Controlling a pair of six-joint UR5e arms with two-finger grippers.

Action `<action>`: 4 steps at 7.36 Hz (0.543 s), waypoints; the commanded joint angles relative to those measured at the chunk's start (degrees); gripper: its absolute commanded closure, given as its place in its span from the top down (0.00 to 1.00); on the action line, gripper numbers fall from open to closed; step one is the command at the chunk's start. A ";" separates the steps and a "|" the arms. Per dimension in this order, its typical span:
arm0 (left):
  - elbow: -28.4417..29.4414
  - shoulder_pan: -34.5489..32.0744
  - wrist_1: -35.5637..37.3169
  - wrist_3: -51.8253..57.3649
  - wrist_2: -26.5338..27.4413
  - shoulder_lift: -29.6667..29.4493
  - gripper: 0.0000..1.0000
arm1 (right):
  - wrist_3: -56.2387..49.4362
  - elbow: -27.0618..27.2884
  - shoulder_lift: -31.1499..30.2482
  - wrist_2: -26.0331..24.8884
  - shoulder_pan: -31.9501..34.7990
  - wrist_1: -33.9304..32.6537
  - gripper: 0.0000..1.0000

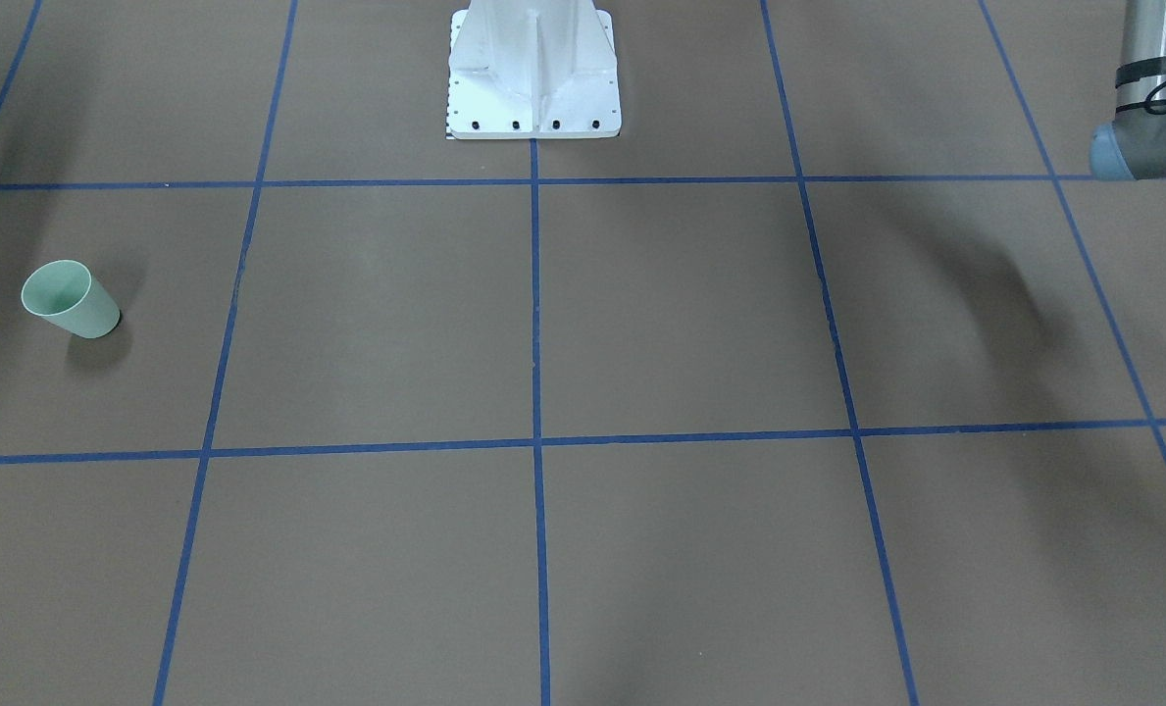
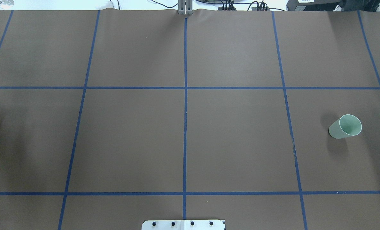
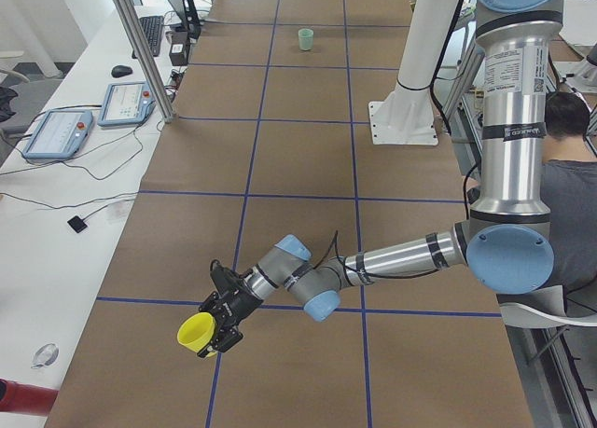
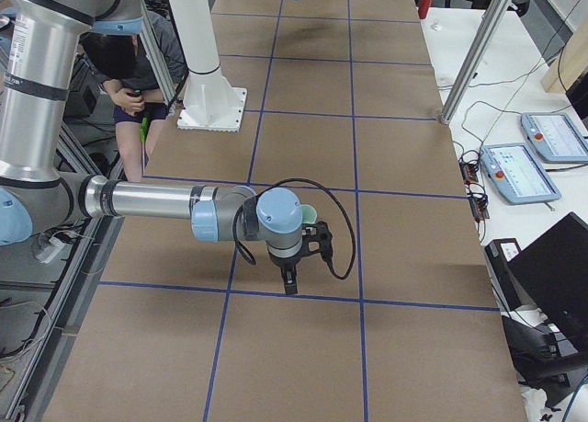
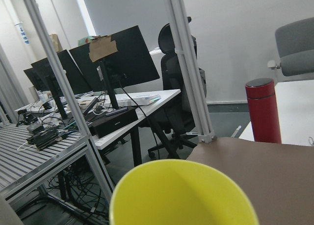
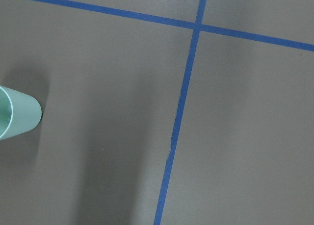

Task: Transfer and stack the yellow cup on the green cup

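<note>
The yellow cup (image 3: 197, 333) is in my left gripper (image 3: 224, 324), tilted on its side above the table's near end in the exterior left view. It fills the bottom of the left wrist view (image 5: 184, 198), off the table, with no fingers showing there. The green cup (image 2: 345, 126) stands upright, also showing in the front-facing view (image 1: 71, 299) and at the left edge of the right wrist view (image 6: 17, 118). My right gripper (image 4: 290, 282) hangs over the table just beside the green cup (image 4: 310, 214). It is open.
The white robot base (image 1: 533, 74) stands at the table's side edge. Blue tape lines (image 2: 185, 127) grid the brown table. A red flask (image 5: 263, 110) stands past the table's end. Metal posts (image 3: 140, 46), tablets (image 3: 126, 102) and a seated person (image 3: 569, 195) flank the table.
</note>
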 commanded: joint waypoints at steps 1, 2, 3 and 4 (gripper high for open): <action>-3.11 -0.37 -6.06 5.07 -8.60 -0.22 0.00 | 0.00 0.00 0.03 0.17 0.00 -0.07 1.00; -5.30 -0.37 -8.27 5.08 -13.16 -0.13 0.00 | 0.00 0.00 0.03 0.52 0.00 0.02 1.00; -6.98 -0.37 -11.08 5.17 -17.65 -0.13 0.00 | 0.00 0.00 0.46 0.61 0.00 0.02 1.00; -8.65 -0.37 -13.37 7.08 -21.35 -0.30 0.00 | -0.18 0.00 0.47 0.96 0.00 0.02 1.00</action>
